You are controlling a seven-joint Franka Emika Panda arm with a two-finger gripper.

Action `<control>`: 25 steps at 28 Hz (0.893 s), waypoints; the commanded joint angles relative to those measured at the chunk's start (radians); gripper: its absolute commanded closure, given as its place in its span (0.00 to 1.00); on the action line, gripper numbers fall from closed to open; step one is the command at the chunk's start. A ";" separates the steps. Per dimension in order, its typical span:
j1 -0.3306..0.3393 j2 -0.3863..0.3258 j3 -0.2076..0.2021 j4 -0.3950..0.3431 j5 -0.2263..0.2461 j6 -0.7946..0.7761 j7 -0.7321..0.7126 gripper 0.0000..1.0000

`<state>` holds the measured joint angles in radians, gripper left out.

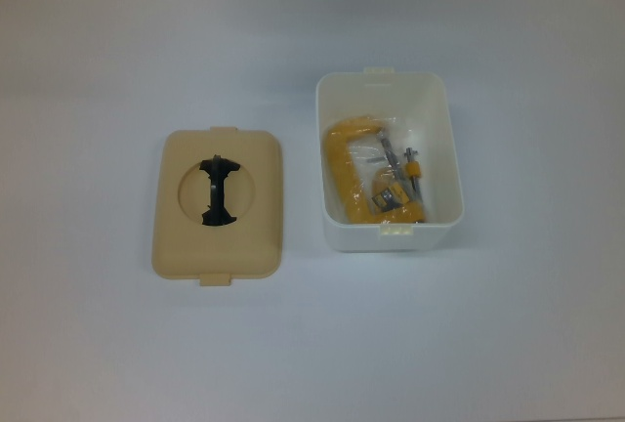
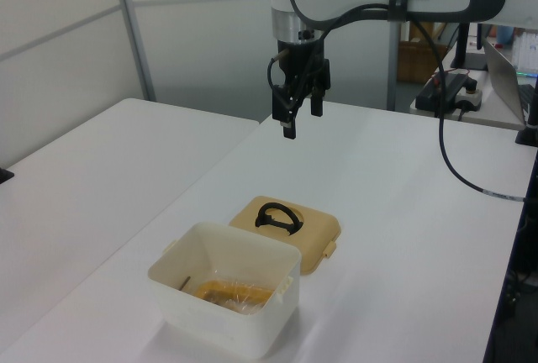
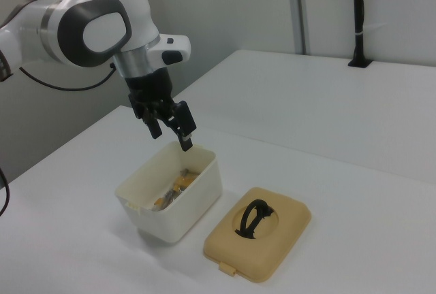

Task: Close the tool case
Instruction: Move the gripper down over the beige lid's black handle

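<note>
On the smooth white table sits one tool case, in two parts: a white, glossy plastic box with rounded corners, open on top and holding a yellow clamp wrapped in clear crinkled film, and, beside it on the top view's left, not touching, its matte beige lid, lying flat with a round recess, one black handle arched across it and a small latch tab on each short edge. My gripper hangs above the table, fingers parted and holding nothing.
</note>
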<state>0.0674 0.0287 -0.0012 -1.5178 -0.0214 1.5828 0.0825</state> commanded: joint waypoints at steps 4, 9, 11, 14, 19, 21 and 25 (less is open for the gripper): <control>0.000 0.017 -0.005 -0.004 0.005 0.000 0.002 0.00; -0.017 0.026 -0.014 -0.013 0.003 0.078 0.003 0.00; -0.035 0.045 -0.014 -0.012 0.003 0.092 0.003 0.00; -0.055 0.068 -0.014 -0.008 0.001 0.138 0.003 0.00; -0.084 0.114 -0.014 -0.009 -0.020 0.213 0.002 0.00; -0.086 0.129 -0.014 -0.010 -0.037 0.230 0.002 0.00; -0.086 0.166 -0.014 -0.013 -0.061 0.250 -0.001 0.00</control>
<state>-0.0256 0.1620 -0.0114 -1.5242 -0.0492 1.7991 0.0824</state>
